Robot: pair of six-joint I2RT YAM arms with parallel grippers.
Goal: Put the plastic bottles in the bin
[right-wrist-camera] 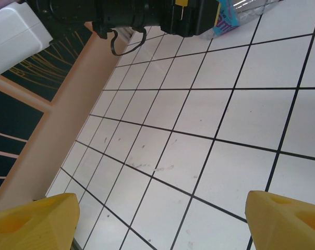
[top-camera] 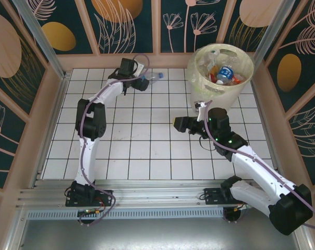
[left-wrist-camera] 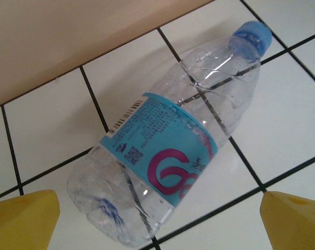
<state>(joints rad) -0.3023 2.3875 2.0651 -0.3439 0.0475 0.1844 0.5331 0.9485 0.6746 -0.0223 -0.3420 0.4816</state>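
Observation:
A clear plastic bottle (left-wrist-camera: 173,140) with a blue label and blue cap lies on its side on the white tiles near the far wall, also seen as the bottle (top-camera: 153,77) from above. My left gripper (top-camera: 140,82) stands open right beside it, its yellow fingertips (left-wrist-camera: 24,216) on both sides of the bottle's base, apart from it. The pale cream bin (top-camera: 222,75) stands at the far right with several bottles (top-camera: 226,73) inside. My right gripper (top-camera: 177,123) is open over bare tiles near the bin's foot, holding nothing; its yellow fingertips (right-wrist-camera: 32,219) frame the floor.
The wooden wall base (left-wrist-camera: 69,36) runs just behind the lying bottle. The left arm's black wrist (right-wrist-camera: 147,15) and a piece of the bottle's label (right-wrist-camera: 225,18) show at the top of the right wrist view. White tiled floor (top-camera: 142,140) stretches between the arms.

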